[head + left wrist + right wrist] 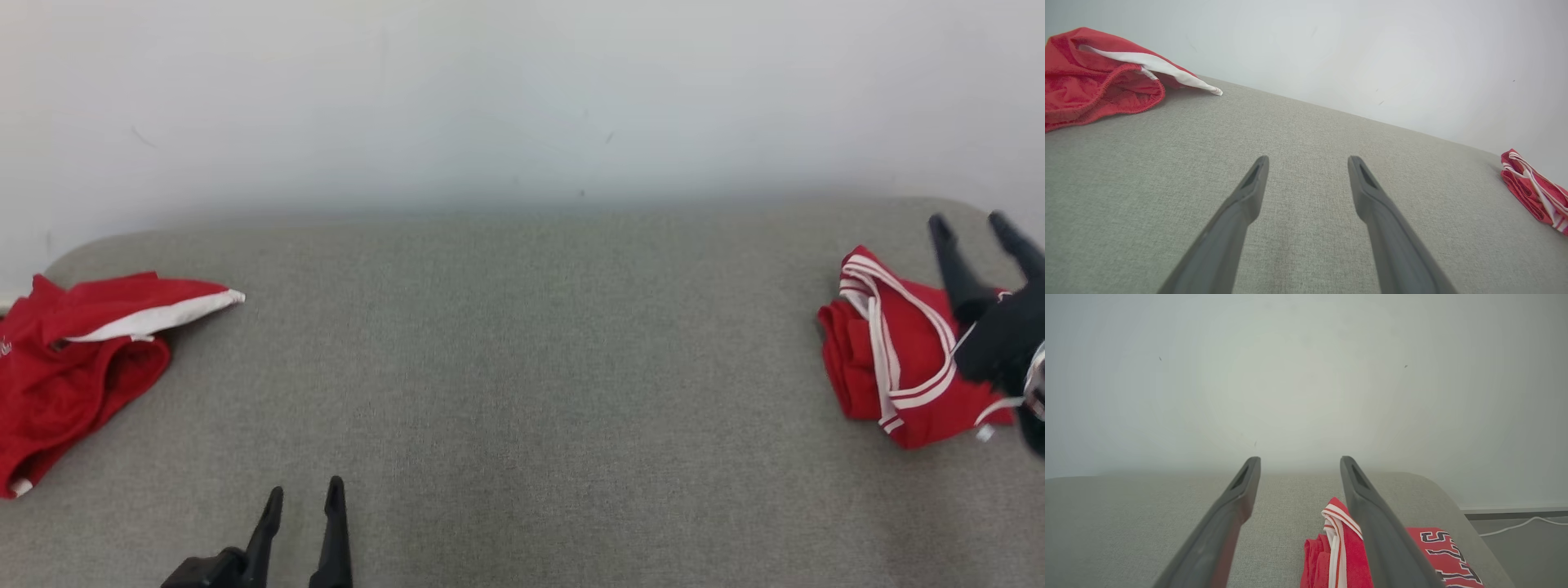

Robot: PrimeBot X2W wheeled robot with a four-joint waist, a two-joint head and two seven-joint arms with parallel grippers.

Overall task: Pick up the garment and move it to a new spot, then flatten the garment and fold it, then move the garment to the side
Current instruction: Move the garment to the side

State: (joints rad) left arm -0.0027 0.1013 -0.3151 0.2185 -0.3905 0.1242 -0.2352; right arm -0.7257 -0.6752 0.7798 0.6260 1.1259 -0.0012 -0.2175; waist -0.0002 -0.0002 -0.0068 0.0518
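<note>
A crumpled red garment (82, 367) with a white band lies at the left end of the grey padded surface (522, 343); in the left wrist view the garment (1094, 81) is at the upper left. A folded red garment (898, 359) with white stripes lies at the right end, also far right in the left wrist view (1535, 192). My right gripper (968, 219) hovers open over the folded garment (1347, 547), with nothing between its fingers (1300, 459). Near the front edge my left gripper (305, 487) stands open and empty (1308, 159).
A plain white wall (522, 98) rises right behind the surface. The surface has rounded corners at both ends. Past its right end the right wrist view shows grey floor with a white cable (1515, 524).
</note>
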